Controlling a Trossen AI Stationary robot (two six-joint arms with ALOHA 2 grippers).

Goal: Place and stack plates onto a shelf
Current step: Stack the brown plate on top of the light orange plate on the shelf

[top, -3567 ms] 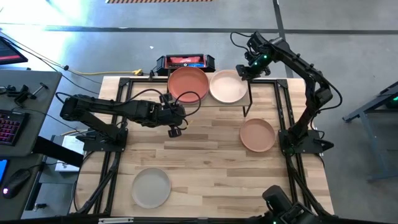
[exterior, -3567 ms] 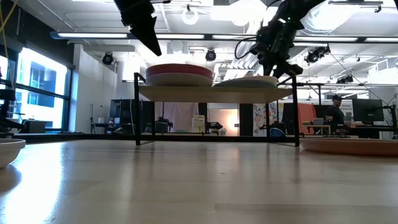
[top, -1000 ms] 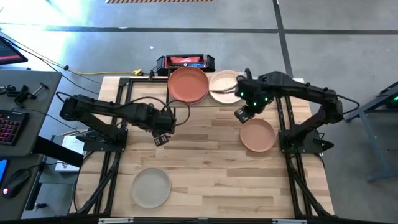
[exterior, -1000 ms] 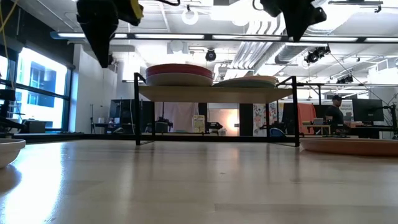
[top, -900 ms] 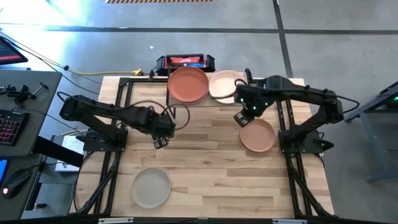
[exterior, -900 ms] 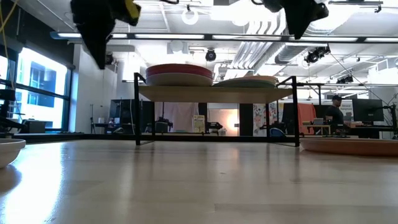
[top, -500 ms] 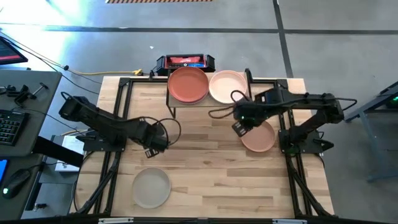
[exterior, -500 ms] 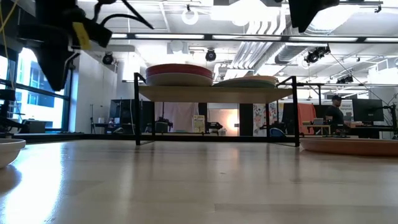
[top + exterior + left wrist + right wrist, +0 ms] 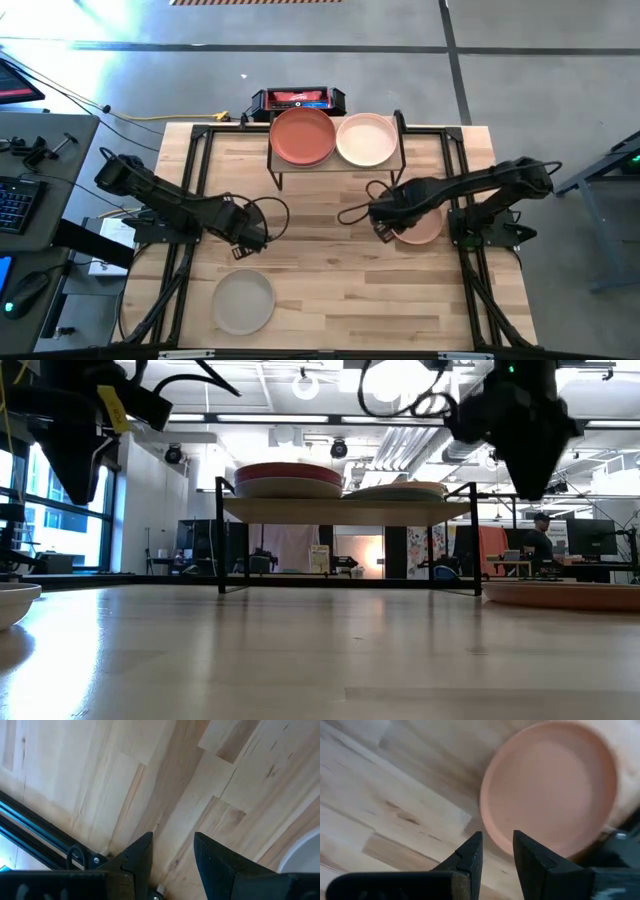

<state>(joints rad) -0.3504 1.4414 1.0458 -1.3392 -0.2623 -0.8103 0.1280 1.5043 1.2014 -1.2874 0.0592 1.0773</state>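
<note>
Shelf [image 9: 336,160]: low light-wood board on thin black legs, at the far middle of the wooden table [image 9: 330,270]. It carries two lots of plates side by side: a terracotta plate [image 9: 302,136] on its left half, seen in the low view lying on top of a paler plate [image 9: 290,487], and a peach-cream plate [image 9: 367,139] on its right half.

Tan plate [image 9: 418,220]: flat on the table, right side, well in front of the shelf. In the right wrist view its rim lies just ahead of the fingertips, not between them.

Off-white plate [image 9: 243,302]: flat on the table, near left, apart from everything else; one edge shows in the left wrist view.

Right gripper [image 9: 383,224]: well above the table at the tan plate's left edge, fingers [image 9: 471,851] parted by a narrow gap with nothing in it.

Left gripper [image 9: 250,243]: above bare table, between the shelf and the off-white plate, fingers [image 9: 141,851] spread and empty.

Red-and-black box [image 9: 297,99]: behind the table's far edge, just beyond the shelf.

Person [image 9: 541,536]: in the room beyond, far right in the low view.
</note>
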